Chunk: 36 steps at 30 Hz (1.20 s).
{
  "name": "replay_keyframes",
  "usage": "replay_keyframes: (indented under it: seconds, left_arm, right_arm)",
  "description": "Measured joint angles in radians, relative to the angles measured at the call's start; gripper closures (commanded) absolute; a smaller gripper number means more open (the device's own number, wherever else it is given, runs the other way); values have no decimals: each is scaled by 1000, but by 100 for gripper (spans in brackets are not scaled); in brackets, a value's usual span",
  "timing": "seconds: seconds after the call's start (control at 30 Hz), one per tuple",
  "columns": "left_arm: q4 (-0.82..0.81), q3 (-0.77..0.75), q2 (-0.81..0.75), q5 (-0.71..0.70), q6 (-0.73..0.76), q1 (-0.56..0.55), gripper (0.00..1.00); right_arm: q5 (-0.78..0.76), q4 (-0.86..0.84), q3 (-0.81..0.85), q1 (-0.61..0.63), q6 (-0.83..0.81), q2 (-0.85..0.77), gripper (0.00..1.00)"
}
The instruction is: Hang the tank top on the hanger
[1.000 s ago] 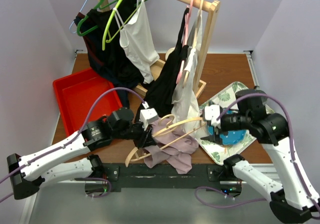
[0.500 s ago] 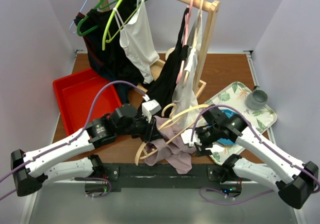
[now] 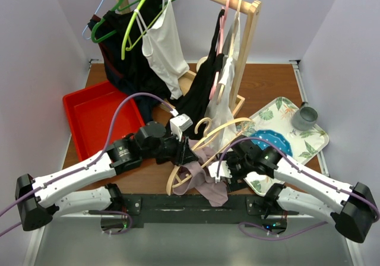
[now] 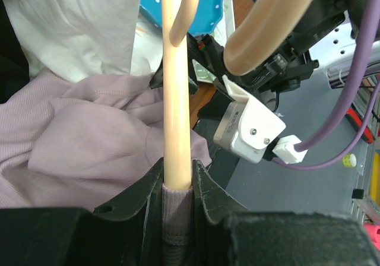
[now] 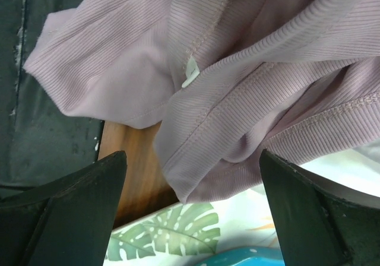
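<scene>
The pale wooden hanger (image 3: 221, 132) is tilted above the table's front edge, over the crumpled dusty-mauve tank top (image 3: 205, 180). My left gripper (image 3: 187, 154) is shut on one hanger arm (image 4: 177, 100), with a tank top strap (image 4: 177, 218) pinched against the wood between the jaws. Most of the tank top (image 4: 89, 141) lies loose below that gripper. My right gripper (image 3: 222, 174) is low at the tank top's right edge. Its jaws stand wide open (image 5: 193, 183) around a fold of the fabric (image 5: 237, 70), not touching it.
A red bin (image 3: 95, 117) sits at the left. The wooden rack (image 3: 249, 34) behind holds black and white garments on green and pink hangers. A leaf-patterned tray (image 3: 297, 135) at the right carries a blue plate (image 3: 267, 141) and a grey cup (image 3: 304, 116).
My right arm swung down from above the tray to the tank top's right edge, jaws now wide. The left arm shifted right and forward, tilting the hanger more upright.
</scene>
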State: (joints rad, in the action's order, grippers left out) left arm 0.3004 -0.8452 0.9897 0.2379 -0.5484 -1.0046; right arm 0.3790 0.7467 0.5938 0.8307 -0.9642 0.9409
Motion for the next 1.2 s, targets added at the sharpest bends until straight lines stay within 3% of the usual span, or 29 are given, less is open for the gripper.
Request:
replay_keyframes:
  seconds: [0.07,0.1,0.17,0.2,0.3,0.33,0.4,0.63,0.97,1.2]
  left_arm:
    - [-7,0,3,-1,-10,2,100]
    - [-9,0,4,-1,-13,2,100]
    - [-13,0,6,-1,-18,3,100]
    - [-15,0,6,-1,-18,3,100]
    - [-18,0,5,-3,-18,3,100]
    - [-18,0,4,-6,-18,3,100]
    - [-16,0,-2,-8,-18,3,100]
    - [22,0,-72,-21,-16,3,100]
    - [47,37,-317,-43,4,9,100]
    - [90,40,-348,-41,67,10,100]
  right_arm:
    - [-11,-22,-14,1,8,0,16]
    - [-17,-27,-16,2,11,0,28]
    - [-26,-41,-17,2,19,0,40]
    - [-28,-48,-17,2,23,-1,57]
    - [-36,-59,-17,2,33,-7,77]
    - [-43,-60,-17,2,37,-13,90]
    - [-49,-60,-17,1,47,-26,100]
    - [-58,-2,4,-47,49,-64,100]
    - [-100,127,117,-288,59,-229,100]
    - [-104,76,200,-465,169,-226,100]
